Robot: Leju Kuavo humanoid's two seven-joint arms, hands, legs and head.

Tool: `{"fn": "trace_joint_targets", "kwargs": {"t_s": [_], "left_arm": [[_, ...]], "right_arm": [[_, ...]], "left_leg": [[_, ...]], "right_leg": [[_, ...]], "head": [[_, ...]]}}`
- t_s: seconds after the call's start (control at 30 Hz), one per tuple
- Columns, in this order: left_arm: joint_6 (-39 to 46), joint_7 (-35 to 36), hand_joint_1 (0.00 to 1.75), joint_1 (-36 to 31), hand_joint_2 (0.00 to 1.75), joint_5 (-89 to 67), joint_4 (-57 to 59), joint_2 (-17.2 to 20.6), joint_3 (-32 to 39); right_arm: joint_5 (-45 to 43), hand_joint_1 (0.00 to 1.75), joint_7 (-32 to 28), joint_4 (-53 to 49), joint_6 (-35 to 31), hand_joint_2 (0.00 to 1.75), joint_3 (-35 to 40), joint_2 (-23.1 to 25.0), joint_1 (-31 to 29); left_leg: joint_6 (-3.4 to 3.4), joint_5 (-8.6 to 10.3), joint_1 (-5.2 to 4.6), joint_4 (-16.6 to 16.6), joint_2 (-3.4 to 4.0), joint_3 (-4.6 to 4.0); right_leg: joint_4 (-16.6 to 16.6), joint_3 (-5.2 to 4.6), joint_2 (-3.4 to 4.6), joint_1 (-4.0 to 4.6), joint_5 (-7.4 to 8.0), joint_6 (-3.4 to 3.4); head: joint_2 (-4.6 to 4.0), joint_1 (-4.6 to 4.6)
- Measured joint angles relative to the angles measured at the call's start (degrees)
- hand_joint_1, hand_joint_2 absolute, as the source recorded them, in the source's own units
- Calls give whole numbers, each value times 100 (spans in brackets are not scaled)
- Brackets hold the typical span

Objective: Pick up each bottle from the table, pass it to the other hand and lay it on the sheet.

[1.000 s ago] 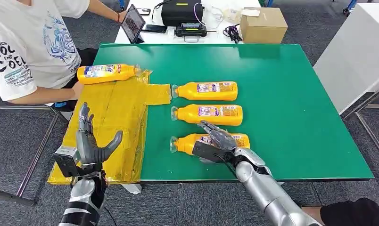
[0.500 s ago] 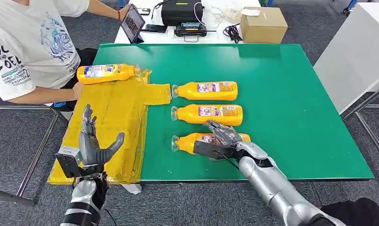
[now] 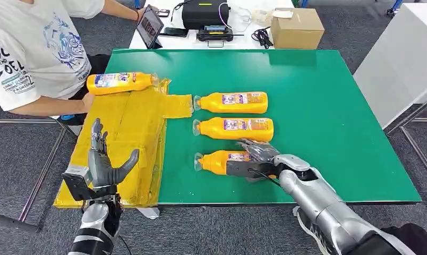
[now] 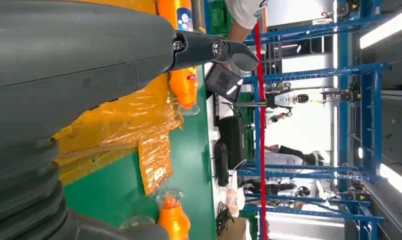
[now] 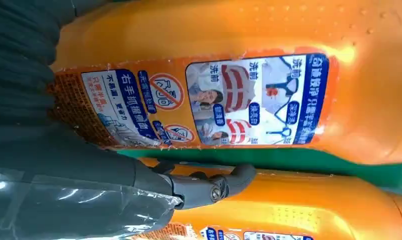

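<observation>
**Robot's right hand settles on nearest bottle as left waits open**

From the head view, three orange detergent bottles lie on their sides in a row on the green surface (image 3: 328, 117), caps pointing toward the yellow plastic sheet (image 3: 126, 133) draped over the left edge. The right hand (image 3: 256, 159) lies over the nearest bottle (image 3: 222, 160), fingers across its label and thumb along its near side; the grip is not yet closed. The middle bottle (image 3: 233, 129) sits just beyond, and the far bottle (image 3: 231, 102) nearly touches the sheet's tab with its cap. A fourth bottle (image 3: 121, 82) lies at the sheet's far end. The left hand (image 3: 102, 162) hovers above the sheet, upright, empty, fingers spread. A person in a white printed T-shirt (image 3: 31, 53) sits at the left corner, by a tablet on a white table.

In the left wrist view, a grey finger (image 4: 214, 50) stretches out over the crinkled sheet, holding nothing.

In the right wrist view, a finger (image 5: 209, 187) reaches across the orange side of one bottle, the next bottle's label close alongside.
</observation>
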Motion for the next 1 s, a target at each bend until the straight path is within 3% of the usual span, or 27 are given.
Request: {"fn": "trace_joint_targets", "kwargs": {"t_s": [0.2,0.23,0.3,0.33,0.7,0.87,1.0], "left_arm": [[-15,0,0,-11,175,7,15,-11,0],[-15,0,0,-11,175,9,15,-11,0],[-18,0,0,-11,175,9,17,-11,0],[-18,0,0,-12,175,9,17,-11,0],[-85,0,0,-25,175,2,101,-31,-2],[-90,-2,0,-8,175,2,109,-46,-4],[-94,0,0,2,175,-2,109,-59,-4]], "right_arm": [[-2,0,11,0,37,175,145,-46,-38],[-2,7,13,0,37,175,155,-51,-39],[-2,164,13,0,37,175,182,-59,-45],[-2,175,13,0,37,175,190,-64,-48],[-238,175,22,-15,-252,175,357,-114,-4],[-468,175,-103,-435,-1058,175,125,-94,476],[-446,175,-99,-773,-1117,175,-87,-53,751]], "left_leg": [[0,0,1,0,0,0],[0,0,1,0,0,0],[0,0,1,0,0,0],[0,0,1,0,0,0],[0,0,1,0,0,4],[0,-2,1,-1,1,1],[-1,-3,1,-1,5,1]], "right_leg": [[0,0,0,1,0,0],[0,0,0,1,0,0],[0,0,0,1,0,0],[0,0,0,0,0,0],[-1,1,0,1,0,0],[0,1,1,1,0,0],[-1,-2,2,2,-1,0]], "head": [[0,0],[0,0],[0,0],[0,2],[0,0],[0,0],[0,0]]}}
